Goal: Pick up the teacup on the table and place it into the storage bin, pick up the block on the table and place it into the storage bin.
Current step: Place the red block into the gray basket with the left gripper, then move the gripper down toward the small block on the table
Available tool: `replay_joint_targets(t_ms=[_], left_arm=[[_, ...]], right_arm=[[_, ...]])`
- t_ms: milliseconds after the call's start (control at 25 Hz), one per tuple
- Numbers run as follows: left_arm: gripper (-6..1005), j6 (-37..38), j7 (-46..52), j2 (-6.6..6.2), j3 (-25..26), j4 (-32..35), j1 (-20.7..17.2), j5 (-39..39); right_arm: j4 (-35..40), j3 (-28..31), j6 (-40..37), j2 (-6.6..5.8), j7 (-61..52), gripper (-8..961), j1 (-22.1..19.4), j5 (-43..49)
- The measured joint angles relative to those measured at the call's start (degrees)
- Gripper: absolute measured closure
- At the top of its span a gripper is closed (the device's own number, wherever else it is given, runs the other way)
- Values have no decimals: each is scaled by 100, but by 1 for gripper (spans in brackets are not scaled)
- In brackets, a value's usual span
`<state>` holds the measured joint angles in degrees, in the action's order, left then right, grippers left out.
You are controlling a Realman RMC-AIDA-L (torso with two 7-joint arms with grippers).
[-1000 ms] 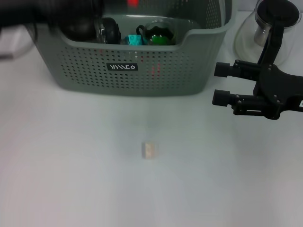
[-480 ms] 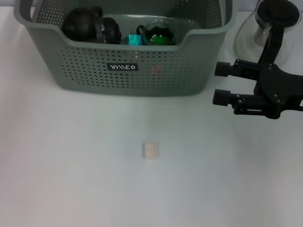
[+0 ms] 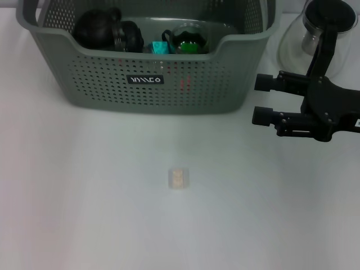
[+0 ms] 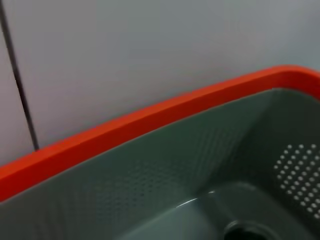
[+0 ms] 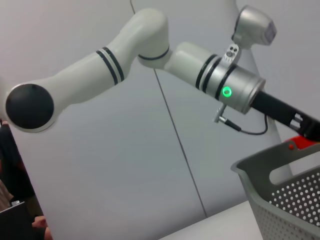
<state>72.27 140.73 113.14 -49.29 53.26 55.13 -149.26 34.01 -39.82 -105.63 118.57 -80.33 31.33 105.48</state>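
The storage bin (image 3: pixel 152 84) stands at the back of the table, grey-green with perforated walls and a small black label. In its left part lies a dark round cup (image 3: pixel 95 27), which I take for the teacup, beside another black item. A small pale block (image 3: pixel 179 179) rests on the table in front of the bin, with nothing touching it. My right gripper (image 3: pixel 263 99) hovers open to the right of the bin, fingers pointing left, nothing between them. The left arm (image 5: pixel 150 45) reaches toward the bin's rim (image 5: pixel 260 167) in the right wrist view, its gripper cut off at the picture's edge.
A green-filled glass cup (image 3: pixel 188 39) and a teal piece (image 3: pixel 159 47) also lie in the bin. A glass pot with a black lid (image 3: pixel 318 28) stands behind my right arm. The left wrist view looks into the bin wall (image 4: pixel 165 175) under a red edge (image 4: pixel 150 117).
The left arm, which was over the bin's left part a second ago, has drawn back out of the head view. The right gripper and the block have stayed put.
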Motion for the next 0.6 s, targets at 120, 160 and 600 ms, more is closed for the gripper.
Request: replay_joint_targets(t_ms=[120,160,600], left_arm=[[761,-121,12,113,-2,-29,-13,-128],[760,-133,17,138,-4,-49,-21,-135],[618,281,-700,288,671,777,-1110,2432]], right_arm=[[0,12,5,0,0,103,-14,0],[0,11,6,0,0,103,-16,0],[-1,-4,-10,18,0,102,-38,-1]])
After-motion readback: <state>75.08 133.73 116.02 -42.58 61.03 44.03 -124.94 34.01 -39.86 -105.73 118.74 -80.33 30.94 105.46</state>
